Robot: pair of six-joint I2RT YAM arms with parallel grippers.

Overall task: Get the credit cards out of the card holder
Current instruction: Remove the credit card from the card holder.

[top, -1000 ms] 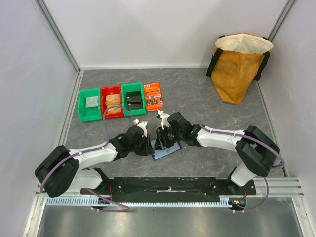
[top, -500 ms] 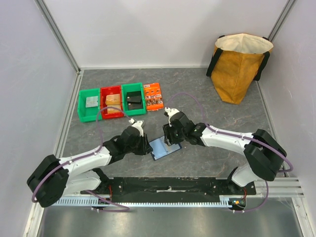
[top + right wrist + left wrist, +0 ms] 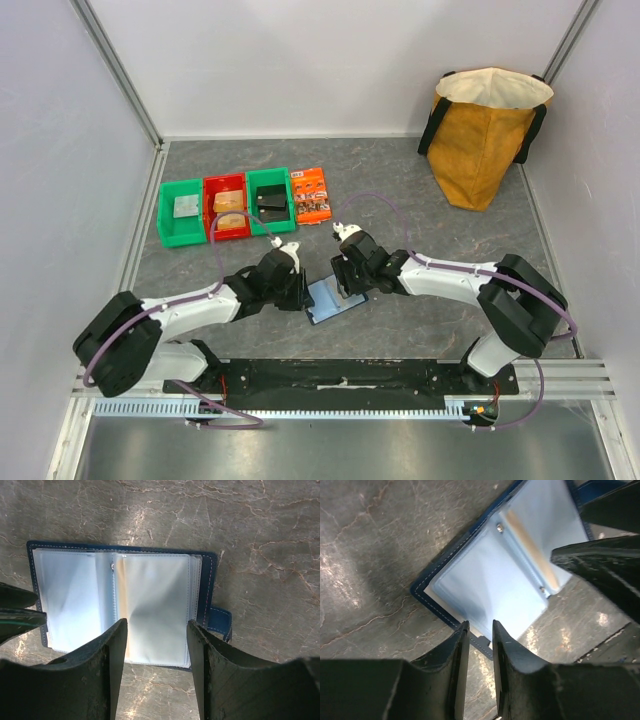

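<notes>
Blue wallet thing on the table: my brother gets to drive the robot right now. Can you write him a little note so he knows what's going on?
The left gripper has its jaws a narrow gap apart, tips at one edge of the card holder. It grips nothing that I can see.
The right gripper is open wide above the sleeves on the closing-tab side, and it is empty.
The card holder lies flat and open on the table, between the two grippers.
Done: the holder is open.
Left: no card is out yet. A tan card shows through a sleeve. Pull it and any others out.
</notes>
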